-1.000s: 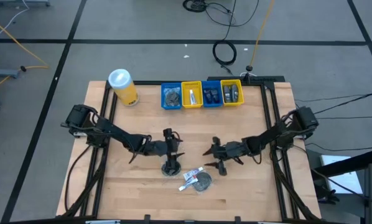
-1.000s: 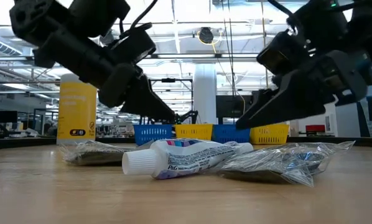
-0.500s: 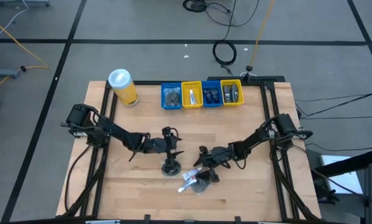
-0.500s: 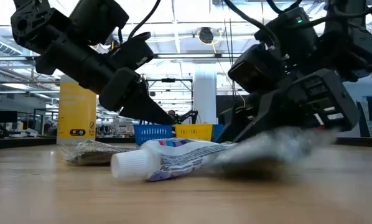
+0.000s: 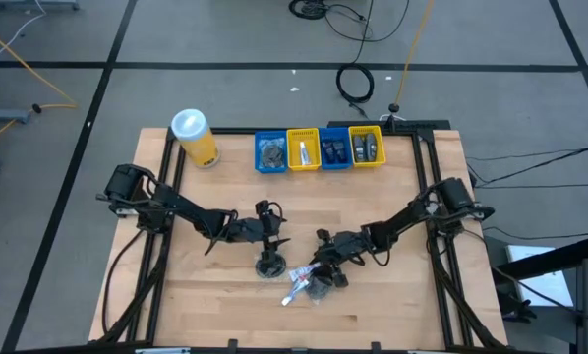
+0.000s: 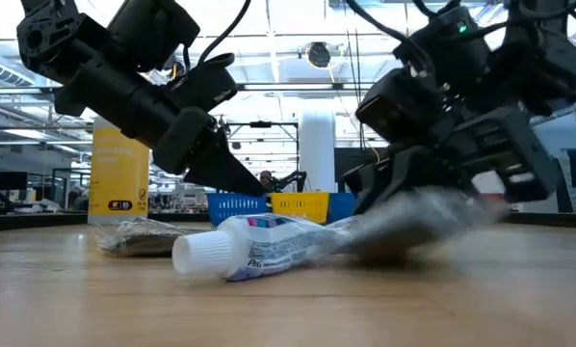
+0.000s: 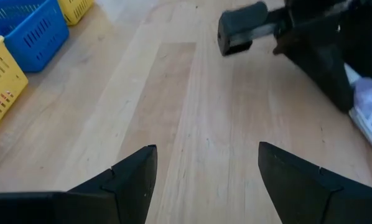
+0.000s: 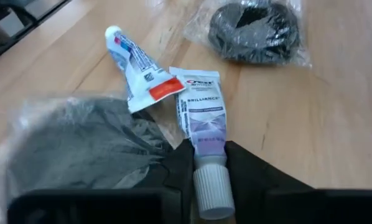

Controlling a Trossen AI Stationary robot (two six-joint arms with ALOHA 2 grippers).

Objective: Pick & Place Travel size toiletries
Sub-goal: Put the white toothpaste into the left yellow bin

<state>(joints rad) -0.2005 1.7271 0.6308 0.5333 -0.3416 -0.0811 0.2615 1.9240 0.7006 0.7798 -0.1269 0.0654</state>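
Several travel size toiletries lie in a pile at the table's middle near side. They are a white and purple tube (image 8: 201, 112), a white tube with red and blue marks (image 8: 133, 62), a grey disc in a clear bag (image 8: 80, 149) and a dark bagged disc (image 8: 254, 28). My right gripper (image 8: 209, 155) is down in the pile, shut on the purple tube. My left gripper (image 5: 271, 236) hangs open just beyond the dark bagged disc (image 5: 268, 264), with nothing between its fingers (image 7: 142, 171). My right gripper pinches the white and purple tube at its neck (image 8: 209, 163), just ahead of the white cap, between its two fingers. The fingers slant down from the table's right side and lie along the tube. The tube is tilted with its cap end raised off the table, its crimped end against the other tube.
Two blue bins and two yellow bins (image 5: 319, 149) stand in a row at the far edge, with a yellow canister (image 5: 196, 138) to their left. Bare wood lies between the pile and the bins and along the near edge.
My right gripper has come down and toward the table's left and near edge into the pile, and has shut on the purple tube. The grey bagged disc was jostled, and the red-marked tube slid a little toward the left.
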